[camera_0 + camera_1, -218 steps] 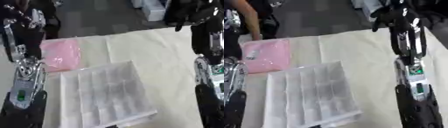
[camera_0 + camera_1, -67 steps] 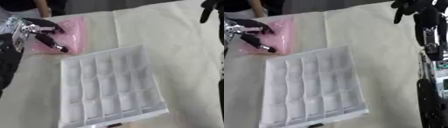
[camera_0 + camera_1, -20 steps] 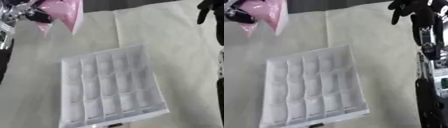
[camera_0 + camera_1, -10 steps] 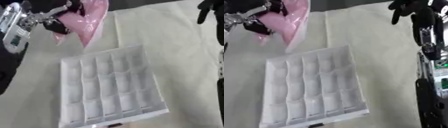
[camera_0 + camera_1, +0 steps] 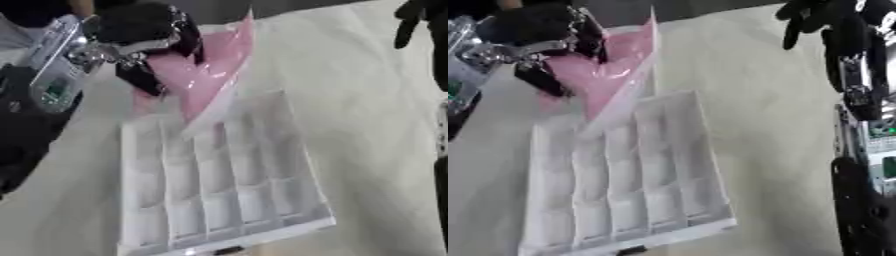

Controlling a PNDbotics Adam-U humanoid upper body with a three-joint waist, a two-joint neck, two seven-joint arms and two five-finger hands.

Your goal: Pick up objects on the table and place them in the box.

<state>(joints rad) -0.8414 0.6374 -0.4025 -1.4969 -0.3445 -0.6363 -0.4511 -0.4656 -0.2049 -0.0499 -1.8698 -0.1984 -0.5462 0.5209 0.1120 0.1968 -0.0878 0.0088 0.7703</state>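
Observation:
A flat pink packet [image 5: 213, 70] hangs tilted above the far left corner of the white box [image 5: 219, 180], its lower corner dipping toward the box's far compartments. My left hand [image 5: 144, 42] is shut on the packet's upper left part. The box is a shallow tray split into several compartments, lying askew on the cream table. My right hand [image 5: 815, 15] is raised at the far right, away from the packet and box, its dark fingers hanging relaxed and holding nothing.
The cream cloth table [image 5: 367, 125] spreads to the right of the box. My right forearm [image 5: 868, 125] runs down the right edge in the right eye view. Dark floor lies beyond the table's far edge.
My left hand has lifted the pink packet and carried it to the right, from the far left of the table to over the box's far corner. My right hand has moved down a little.

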